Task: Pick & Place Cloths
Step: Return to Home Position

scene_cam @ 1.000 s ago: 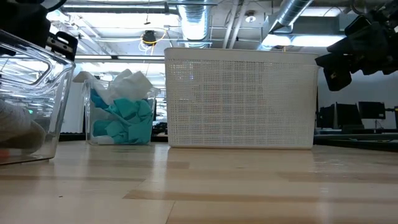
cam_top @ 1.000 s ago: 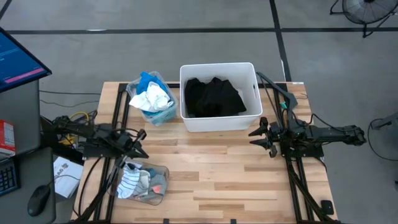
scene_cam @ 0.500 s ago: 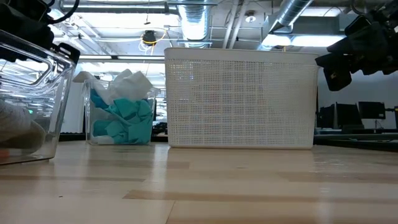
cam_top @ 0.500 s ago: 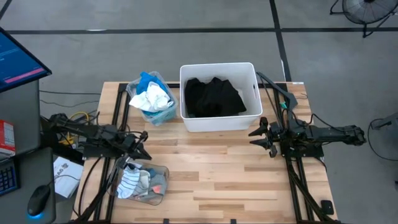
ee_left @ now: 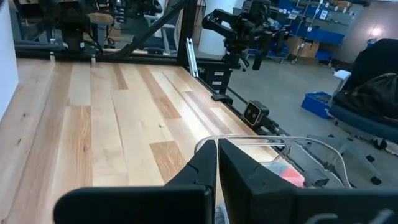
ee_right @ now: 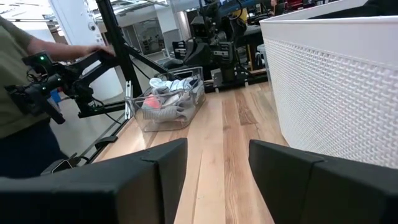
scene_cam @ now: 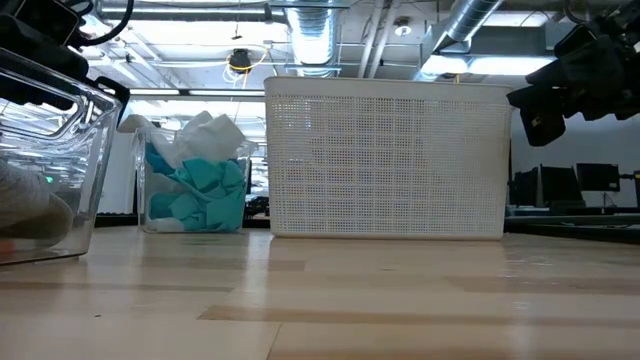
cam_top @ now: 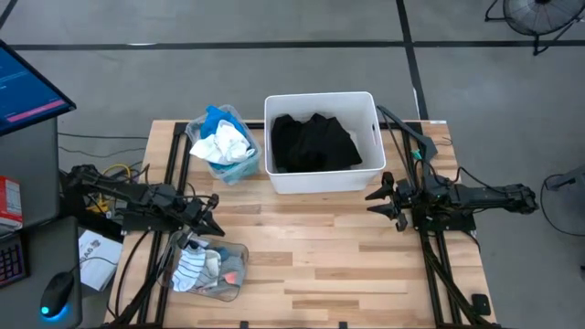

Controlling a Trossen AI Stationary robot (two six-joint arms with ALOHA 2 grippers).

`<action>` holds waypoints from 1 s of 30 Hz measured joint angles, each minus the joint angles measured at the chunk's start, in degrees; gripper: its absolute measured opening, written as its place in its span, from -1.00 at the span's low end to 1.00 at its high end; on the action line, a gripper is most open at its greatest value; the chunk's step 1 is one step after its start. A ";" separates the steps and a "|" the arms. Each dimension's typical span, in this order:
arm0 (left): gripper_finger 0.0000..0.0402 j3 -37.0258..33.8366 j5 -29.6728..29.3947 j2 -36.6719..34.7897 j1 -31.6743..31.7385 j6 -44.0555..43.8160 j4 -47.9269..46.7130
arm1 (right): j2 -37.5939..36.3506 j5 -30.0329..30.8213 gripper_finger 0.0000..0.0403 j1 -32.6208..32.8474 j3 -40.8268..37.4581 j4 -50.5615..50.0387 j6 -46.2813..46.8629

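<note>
A large black garment (cam_top: 315, 143) lies in the white tub (cam_top: 367, 102). White, turquoise and bright blue cloths (cam_top: 222, 143) fill a clear bin at the far left; in the low view the teal cloths (scene_cam: 205, 190) show through its wall. Striped and grey socks (cam_top: 203, 266) lie in a second clear bin (cam_top: 239, 250) at the near left. My left gripper (cam_top: 212, 227) is shut and hangs just above that bin's far rim (ee_left: 249, 139). My right gripper (cam_top: 377, 201) is open and waits right of the tub, above bare table.
The wooden table (cam_top: 320, 256) has free room in its middle and near right. The tub's perforated wall (ee_right: 336, 93) stands close beside my right gripper (ee_right: 217, 168). A person's arm (ee_right: 68, 53) shows beyond the table's near side. A monitor (cam_top: 23, 87) stands off the left edge.
My left gripper has moved toward the table's near edge and down, closing on the far rim of the sock bin, with its fingers staying shut. The right arm and all cloths have kept still.
</note>
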 joint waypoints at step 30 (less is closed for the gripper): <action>-0.99 -0.02 3.66 -11.44 8.81 56.54 -0.23 | 0.00 -0.07 -0.16 0.00 0.00 0.00 0.00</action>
